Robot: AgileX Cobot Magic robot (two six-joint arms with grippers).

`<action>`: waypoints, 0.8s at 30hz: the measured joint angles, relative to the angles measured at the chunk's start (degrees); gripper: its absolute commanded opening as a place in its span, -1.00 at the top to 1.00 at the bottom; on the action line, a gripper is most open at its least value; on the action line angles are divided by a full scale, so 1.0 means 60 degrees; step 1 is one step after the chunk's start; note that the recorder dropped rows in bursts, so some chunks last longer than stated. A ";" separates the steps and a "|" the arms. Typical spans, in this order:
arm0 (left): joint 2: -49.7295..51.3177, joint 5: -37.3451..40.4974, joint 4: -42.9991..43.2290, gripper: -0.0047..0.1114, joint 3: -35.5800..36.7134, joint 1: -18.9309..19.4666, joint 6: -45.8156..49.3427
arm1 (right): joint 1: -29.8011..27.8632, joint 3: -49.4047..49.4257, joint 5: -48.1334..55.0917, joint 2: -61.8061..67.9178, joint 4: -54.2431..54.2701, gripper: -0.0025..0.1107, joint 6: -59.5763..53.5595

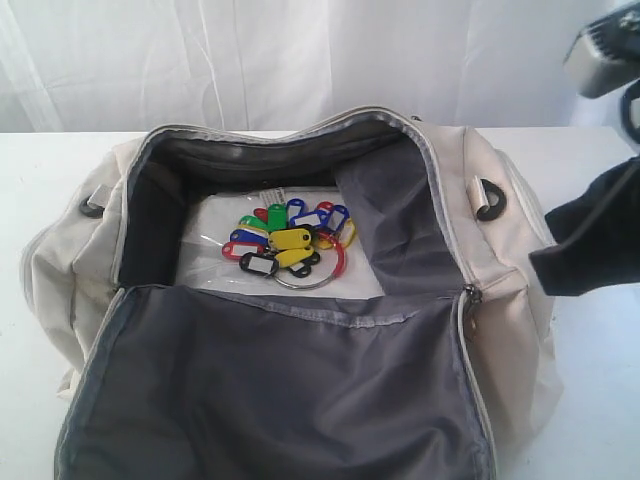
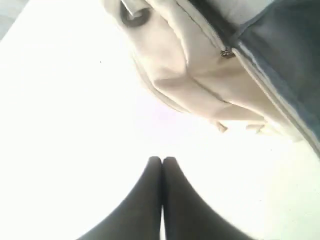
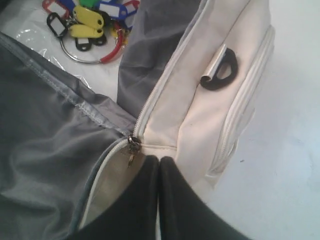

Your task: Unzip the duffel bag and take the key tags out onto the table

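Observation:
The cream duffel bag (image 1: 505, 300) lies unzipped on the white table (image 1: 590, 400), its grey-lined flap (image 1: 280, 400) folded toward the camera. Inside, on clear plastic, lies the bunch of coloured key tags (image 1: 290, 245) on metal rings, also seen in the right wrist view as key tags (image 3: 92, 25). My right gripper (image 1: 535, 268) hovers at the bag's right end; its jaws (image 3: 160, 159) are shut and empty, just beside the zipper pull (image 3: 131, 149). My left gripper (image 2: 162, 159) is nearly shut over bare table (image 2: 60, 125), short of the bag's end (image 2: 175, 65).
Black strap rings sit on both bag ends (image 1: 492, 200) (image 1: 92, 205). A white curtain (image 1: 300, 50) hangs behind the table. A grey device (image 1: 600, 50) shows at the top right. The bag takes up most of the table's middle.

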 measured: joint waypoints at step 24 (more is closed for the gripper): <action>0.3870 -0.5293 -0.7781 0.92 0.1600 0.5932 0.5920 | 0.0000 0.0808 0.0393 -0.0678 -0.0772 0.96 0.0000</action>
